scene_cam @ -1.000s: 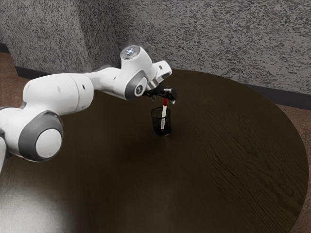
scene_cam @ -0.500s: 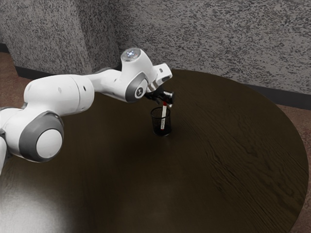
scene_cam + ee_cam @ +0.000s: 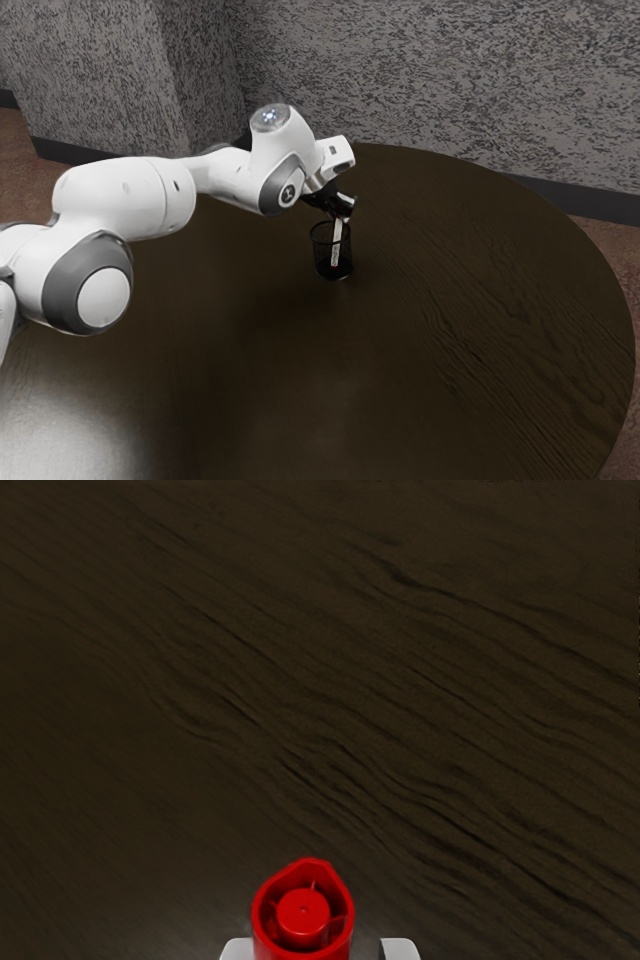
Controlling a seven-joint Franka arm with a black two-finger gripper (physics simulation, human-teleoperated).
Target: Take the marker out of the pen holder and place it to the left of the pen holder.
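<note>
Between the parted fingers of the black two-finger gripper [image 3: 343, 208] is the hollow-ended red cap of the white-barrelled marker [image 3: 303, 915], leaning slightly inside the black mesh pen holder [image 3: 321, 256], on the dark wood-grained table [image 3: 460, 330]; beyond stands a mottled grey wall [image 3: 430, 80].

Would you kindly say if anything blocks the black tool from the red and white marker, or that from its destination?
Nothing visible separates the tool from the marker. The black mesh pen holder encloses the marker's lower part, so upward lifting likely comes first.
</note>
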